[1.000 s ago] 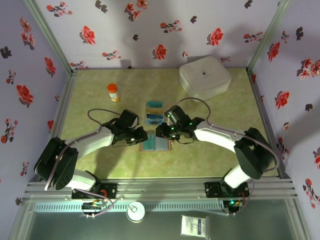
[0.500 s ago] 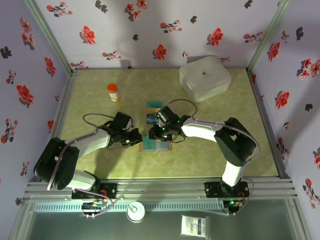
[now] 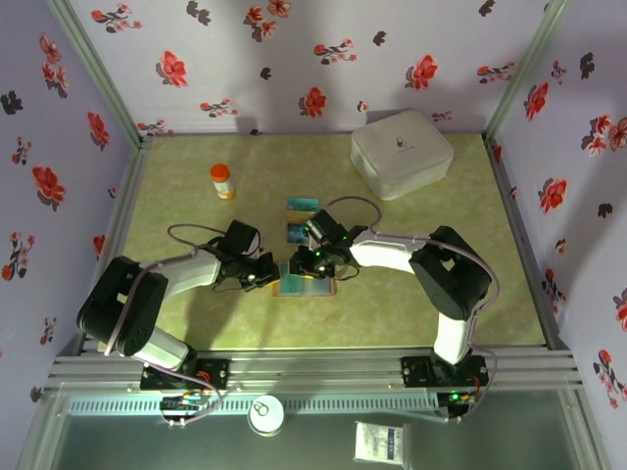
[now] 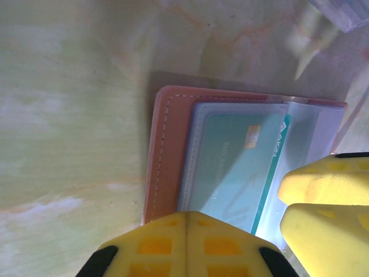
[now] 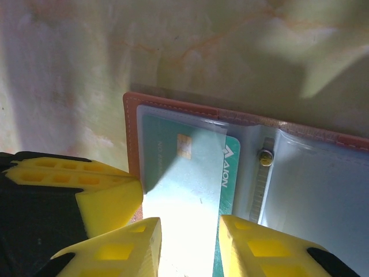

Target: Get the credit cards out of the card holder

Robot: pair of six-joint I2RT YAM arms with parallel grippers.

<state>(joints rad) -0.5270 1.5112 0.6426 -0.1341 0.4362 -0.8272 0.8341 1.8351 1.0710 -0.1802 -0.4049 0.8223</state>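
Note:
The brown card holder [image 3: 306, 285] lies open on the table between both arms. In its left clear sleeve sits a teal credit card [image 5: 190, 167], which is also in the left wrist view [image 4: 230, 161]. My right gripper [image 5: 188, 245] is open right over that card, its fingers [image 5: 130, 245] apart above the card's face. My left gripper [image 4: 187, 231] is shut with nothing visibly in it, its tips at the card holder's brown left edge [image 4: 163, 156]. From above, the left gripper [image 3: 266, 275] and right gripper [image 3: 312, 262] nearly meet over the holder.
Two more blue credit cards [image 3: 302, 204] [image 3: 297, 232] lie on the table just beyond the holder. A big white rounded box [image 3: 402, 152] stands at the back right. An orange bottle [image 3: 222, 181] stands at the back left. A metal snap [image 5: 265, 157] marks the holder's fold.
The right gripper has moved left and down onto the holder's left half. The left gripper has finished closing and shifted slightly at the holder's left edge.

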